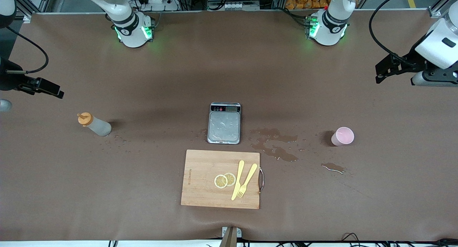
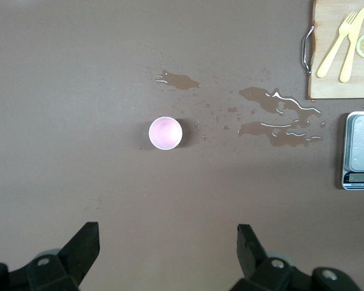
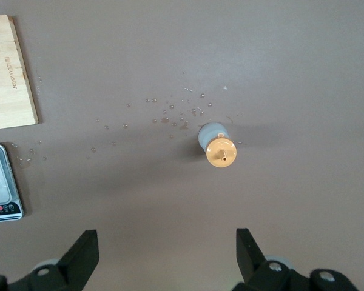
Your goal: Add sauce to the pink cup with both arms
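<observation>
Left gripper point(image 2: 164, 251): jaws spread wide, holding nothing, raised over bare table at the left arm's end, about two o'clock from the scale in the front view. Right gripper point(image 3: 164, 251): likewise wide open and empty, raised over the right arm's end, about ten o'clock from the scale.

The pink cup point(image 1: 342, 136) stands upright toward the left arm's end, at three o'clock from the scale point(image 1: 224, 123), well apart from it. The sauce point(image 1: 94, 124) stands upright toward the right arm's end, at nine o'clock from the scale, orange cap on.

Between cup and scale lie puddles point(image 1: 274, 144). At six o'clock from the scale sits a cutting board point(image 1: 200, 182) bearing lemon slices point(image 1: 224, 180), a knife point(image 1: 238, 179) and a fork point(image 1: 247, 181).

Step in hand, as judged: the approach, nothing grasped yet. The next move calls for each gripper to descend squarely over its own object, jaws straddling it, then close; the cup probably needs a light grip.
</observation>
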